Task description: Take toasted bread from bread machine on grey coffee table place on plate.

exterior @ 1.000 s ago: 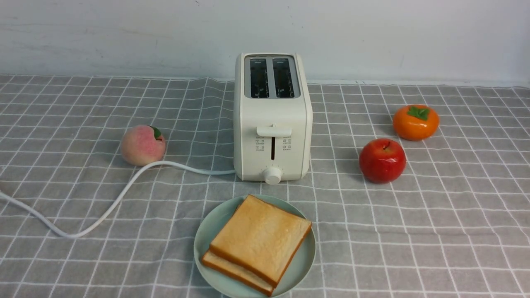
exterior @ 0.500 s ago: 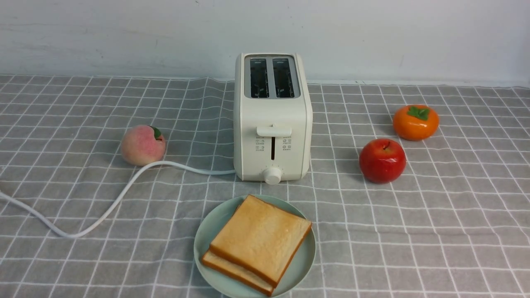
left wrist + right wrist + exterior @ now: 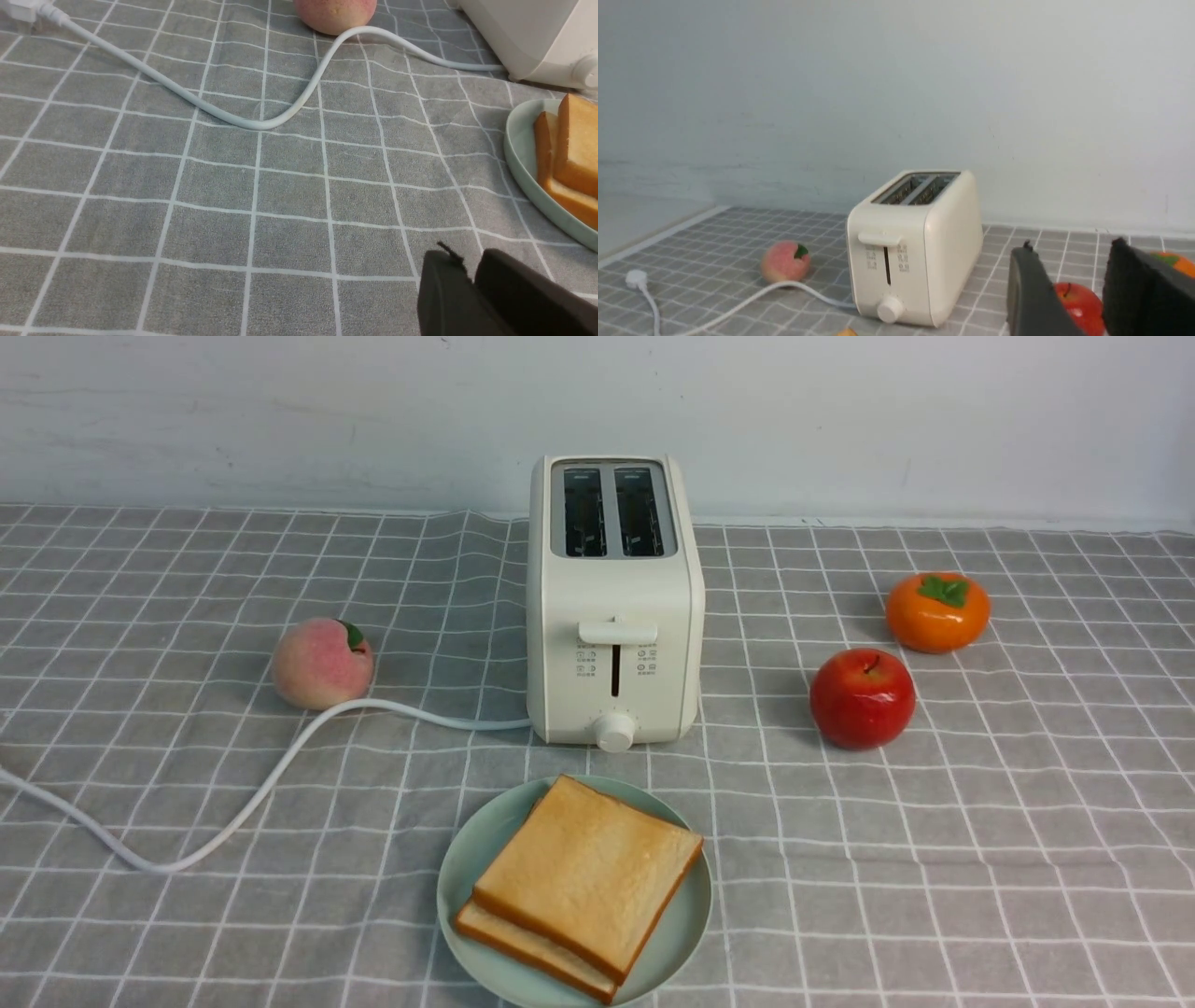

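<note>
Both grippers, left (image 3: 472, 275) nearly closed, right (image 3: 1083, 280) parted, grip nothing; two golden square toast slices (image 3: 586, 885) lie stacked within the round mint-green plate (image 3: 467, 868) rim.

No text I can read, small printed icons on the bread machine (image 3: 613, 607) front beside its lever slot, too tiny to make out

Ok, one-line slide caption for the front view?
Two slices of toasted bread stacked on the plate before the empty bread machine, with peach, apple and persimmon around.
</note>
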Robot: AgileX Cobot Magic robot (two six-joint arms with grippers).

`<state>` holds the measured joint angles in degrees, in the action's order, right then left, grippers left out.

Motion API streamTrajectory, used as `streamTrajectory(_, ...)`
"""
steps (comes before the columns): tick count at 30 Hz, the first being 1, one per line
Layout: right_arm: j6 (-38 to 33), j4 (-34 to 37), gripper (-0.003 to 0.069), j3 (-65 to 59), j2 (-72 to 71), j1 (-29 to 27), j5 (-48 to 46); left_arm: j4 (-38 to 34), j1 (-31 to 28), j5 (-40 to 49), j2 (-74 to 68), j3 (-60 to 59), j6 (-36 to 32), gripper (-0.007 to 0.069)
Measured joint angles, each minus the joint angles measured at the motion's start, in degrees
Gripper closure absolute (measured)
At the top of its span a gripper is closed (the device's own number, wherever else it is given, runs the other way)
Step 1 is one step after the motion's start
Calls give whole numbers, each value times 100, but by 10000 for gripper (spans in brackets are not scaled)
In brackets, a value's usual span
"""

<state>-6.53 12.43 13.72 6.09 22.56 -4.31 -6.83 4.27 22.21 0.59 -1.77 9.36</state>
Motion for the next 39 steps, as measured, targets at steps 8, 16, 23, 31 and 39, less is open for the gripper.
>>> streamTrajectory(8, 0, -660, 420, -1207, -93, -1017, -195, 0, 0, 4, 0, 0, 0, 519)
streamTrajectory(16, 0, -697, 419, -1493, -546, -2304, -1629, 2, 0, 10, 0, 0, 0, 515)
streamTrajectory(23, 0, -681, 419, -1468, -663, -2528, -1728, 13, 0, 25, 0, 0, 0, 511)
streamTrajectory(31, 0, -675, 419, -1468, -663, -2534, -1733, 7, 0, 30, 0, 0, 0, 505)
streamTrajectory(39, 0, -675, 419, -1468, -663, -2534, -1733, 7, 0, 30, 0, 0, 0, 497)
